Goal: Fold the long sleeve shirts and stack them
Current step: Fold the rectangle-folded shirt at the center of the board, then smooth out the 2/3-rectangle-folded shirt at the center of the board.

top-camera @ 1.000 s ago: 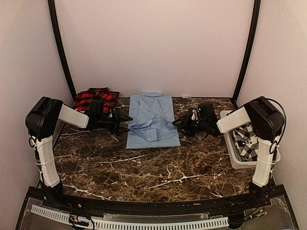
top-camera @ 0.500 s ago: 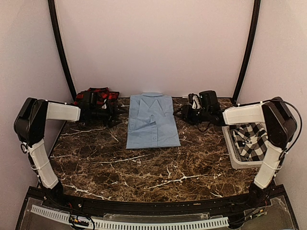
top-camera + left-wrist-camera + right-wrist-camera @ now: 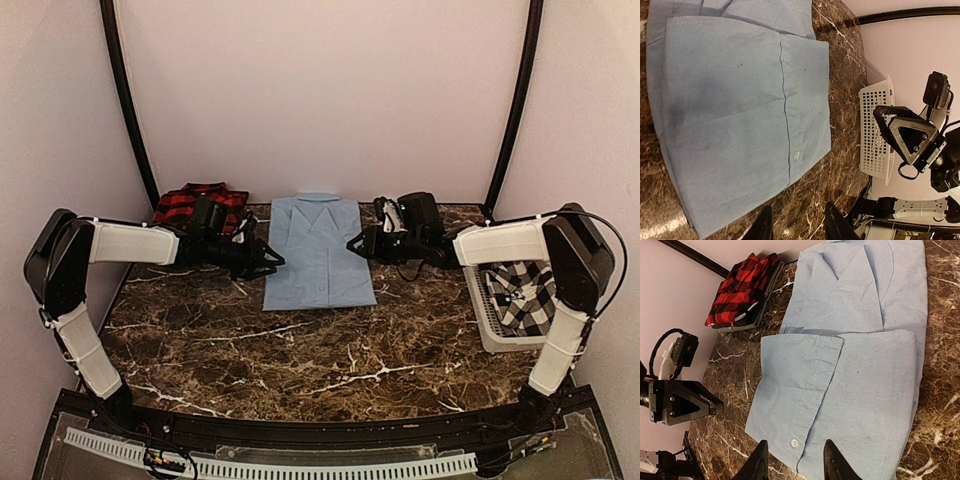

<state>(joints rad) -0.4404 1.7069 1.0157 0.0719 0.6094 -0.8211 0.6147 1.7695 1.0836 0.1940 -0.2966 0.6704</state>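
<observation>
The left gripper (image 3: pixel 799 226) has its two dark fingers spread, with nothing pinched and only brown stone showing in the gap. It hovers low just off the left edge of the light blue shirt (image 3: pixel 318 255), tips pointing in at the cloth. The right gripper (image 3: pixel 794 462) is likewise spread and empty. It sits at the right edge of the same shirt and faces the left one across it (each wrist camera catches the other gripper beyond the far side of the shirt). Whether either pair of tips touches the fabric cannot be told from these views. The light blue shirt lies flat between them, folded into a tidy rectangle. Its collar is at the end away from the arm bases, and one small button shows on its buttoned front edge. It rests on the marble table (image 3: pixel 330 350), whose dark, white-veined top is bare on the side of the shirt nearer the bases. Beyond the shirt's left edge, toward its collar end, the red-and-black plaid shirt (image 3: pixel 742 287) lies folded, near but not touching. Off the shirt's right edge, behind the right arm, stands the white lattice basket (image 3: pixel 492 332). The black-and-white checked shirt (image 3: pixel 525 288) lies rumpled inside it.
</observation>
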